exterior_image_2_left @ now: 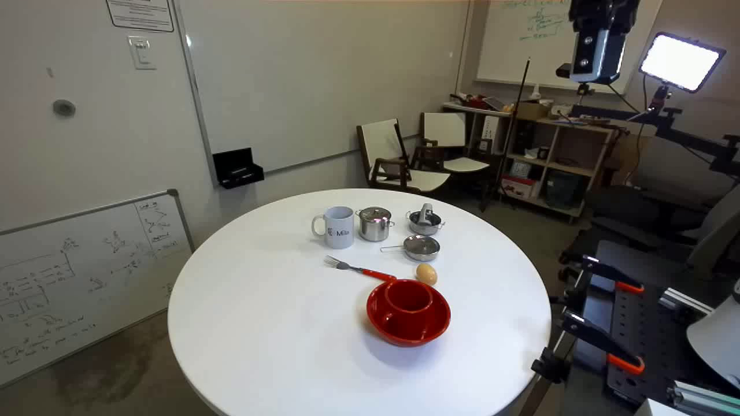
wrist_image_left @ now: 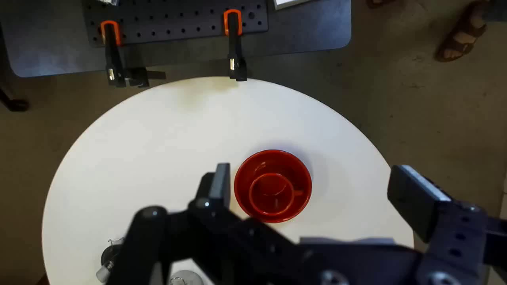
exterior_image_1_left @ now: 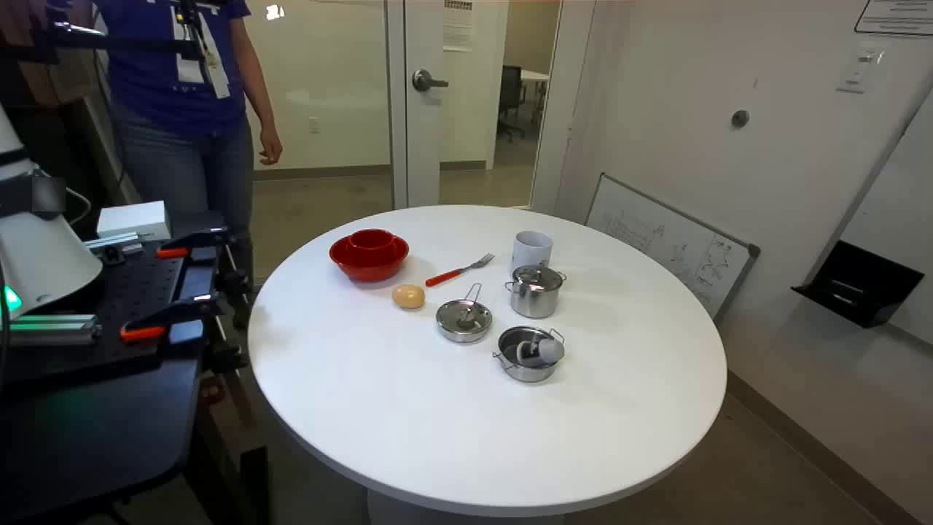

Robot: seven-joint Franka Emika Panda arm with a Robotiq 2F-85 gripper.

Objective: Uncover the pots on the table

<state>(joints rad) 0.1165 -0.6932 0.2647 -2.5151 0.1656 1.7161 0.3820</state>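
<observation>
Steel lidded pot (exterior_image_1_left: pixel 534 300): upright on the white tabletop (exterior_image_1_left: pixel 437 423), in an exterior view right of centre toward the far side, just nearer than the pale grey mug (exterior_image_1_left: pixel 531 249); its lid (exterior_image_1_left: pixel 538 275) is on.
Uncovered steel pot (exterior_image_1_left: pixel 526 372): nearer still in that view, wire handles at its sides; a grey round-ended object (exterior_image_1_left: pixel 544 351) sits tilted inside and rises above the rim.
Shallow steel pan (exterior_image_1_left: pixel 463 334): left of both pots there, its wire handle (exterior_image_1_left: pixel 475 292) pointing to the far side; whether its shiny round top is a lid, I cannot tell.
Red bowl (exterior_image_1_left: pixel 369 273): in an exterior view at the left, toward the far edge, a red cup (exterior_image_1_left: pixel 372 240) with a handle set inside it.
Tan egg-shaped thing (exterior_image_1_left: pixel 408 297): between bowl and pan, apart from both.
Fork (exterior_image_1_left: pixel 459 270): lying flat, red handle at the left and nearer, tines at the right and farther, toward the mug.
Jaws: released and spread wide in the wrist view, above the tabletop, the red bowl showing below through the gap between them.
Person (exterior_image_1_left: pixel 175 117): in an exterior view at far left, blue shirt and jeans.
</observation>
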